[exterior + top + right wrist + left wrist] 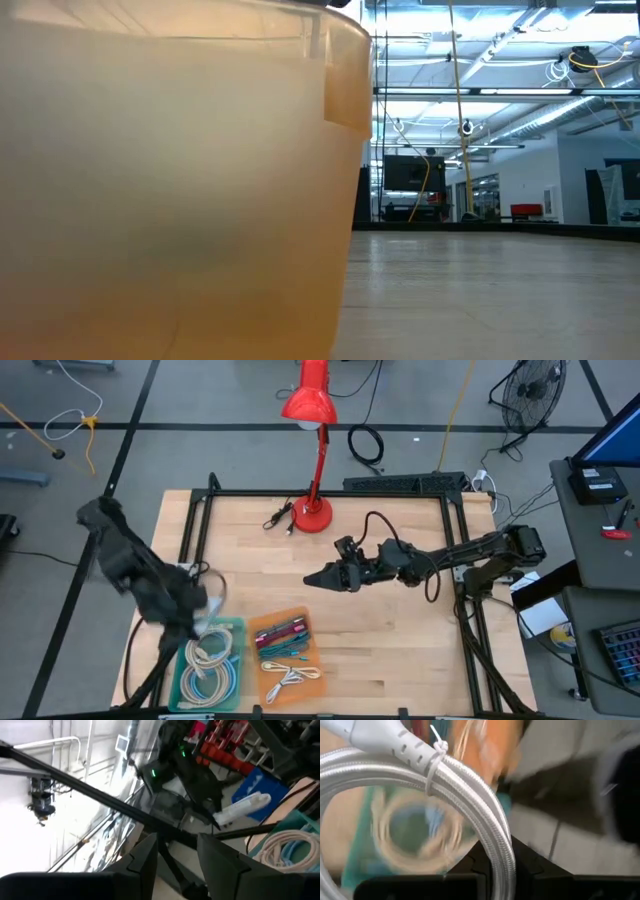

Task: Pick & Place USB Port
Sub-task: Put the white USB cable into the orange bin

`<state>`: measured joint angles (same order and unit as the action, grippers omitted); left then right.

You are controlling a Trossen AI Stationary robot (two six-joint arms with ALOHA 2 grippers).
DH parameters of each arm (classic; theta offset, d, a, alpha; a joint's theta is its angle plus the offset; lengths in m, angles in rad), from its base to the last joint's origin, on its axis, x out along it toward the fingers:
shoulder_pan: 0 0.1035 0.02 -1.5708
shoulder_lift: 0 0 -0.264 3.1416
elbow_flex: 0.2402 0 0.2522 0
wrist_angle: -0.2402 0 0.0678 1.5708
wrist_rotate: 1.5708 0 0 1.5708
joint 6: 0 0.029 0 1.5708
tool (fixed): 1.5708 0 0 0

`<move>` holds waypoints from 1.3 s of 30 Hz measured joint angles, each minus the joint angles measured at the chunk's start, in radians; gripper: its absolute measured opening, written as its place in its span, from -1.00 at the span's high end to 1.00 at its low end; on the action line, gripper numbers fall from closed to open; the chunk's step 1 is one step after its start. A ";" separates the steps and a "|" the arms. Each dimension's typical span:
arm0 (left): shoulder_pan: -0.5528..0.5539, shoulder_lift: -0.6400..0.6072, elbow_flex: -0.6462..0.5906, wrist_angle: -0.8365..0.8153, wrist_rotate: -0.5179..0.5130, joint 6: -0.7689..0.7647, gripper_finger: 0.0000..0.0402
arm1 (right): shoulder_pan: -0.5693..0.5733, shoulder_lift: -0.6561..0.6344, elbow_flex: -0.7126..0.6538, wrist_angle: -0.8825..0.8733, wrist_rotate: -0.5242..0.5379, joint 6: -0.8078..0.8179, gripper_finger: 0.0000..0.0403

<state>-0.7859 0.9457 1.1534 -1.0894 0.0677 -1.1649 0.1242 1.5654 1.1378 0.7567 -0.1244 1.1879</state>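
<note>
My left gripper [200, 610] hovers over the teal bin [238, 660] at the table's near left, shut on a coil of silver braided USB cable [470, 790]. The coil has a white plug [380, 737] and is bound by a white tie. More coiled cables lie in the teal bin, and others in the orange bin [258, 628] beside it. The orange bin's wall [170, 200] fills most of the low view. My right gripper [325, 577] hangs open above the table's middle, pointing toward the left arm, with nothing between its fingers. My left gripper pinches one stretch of the braided coil [502, 845] between its two fingers, which lie across the strand. The gripper slants downward. The coil stands out beyond the fingers, lifted clear above the teal bin, with the white plug at its far side.
A red desk lamp [313, 510] stands at the table's far middle, with a loose black cable [278, 517] beside its base. Black frame rails [195, 530] border the tabletop. Bare wood [400, 650] lies to the right of the bins.
</note>
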 joint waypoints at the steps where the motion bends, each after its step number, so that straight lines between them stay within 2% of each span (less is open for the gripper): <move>1: -0.016 0.032 0.000 -0.018 0.046 -0.023 0.82 | -0.005 0.000 0.000 -0.002 -0.022 0.005 0.35; 6: -0.052 0.213 0.000 -0.018 0.250 -0.067 0.82 | -0.021 0.000 0.000 -0.054 -0.090 0.030 0.35; 9: -0.077 0.321 -0.001 0.010 0.302 -0.038 0.82 | -0.029 0.001 -0.001 -0.091 -0.120 0.025 0.35; 11: -0.086 0.370 -0.001 0.045 0.296 -0.014 0.82 | -0.033 0.000 -0.001 -0.113 -0.142 0.011 0.35; 15: -0.099 0.445 0.000 0.127 0.214 0.029 0.82 | -0.033 0.000 -0.001 -0.128 -0.144 0.003 0.35; 23: -0.098 0.475 0.000 0.135 0.048 0.109 0.82 | -0.033 0.000 -0.001 -0.128 -0.165 0.001 0.35; 31: -0.101 0.475 -0.012 0.127 0.064 0.110 0.82 | -0.015 0.000 -0.001 -0.126 -0.167 -0.003 0.35; 39: -0.113 0.476 -0.143 0.262 0.137 0.073 0.82 | 0.016 0.000 -0.001 -0.124 -0.166 -0.022 0.35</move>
<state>-0.8986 1.4216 1.0106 -0.8273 0.2051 -1.0916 0.1403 1.5658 1.1366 0.6331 -0.2909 1.1655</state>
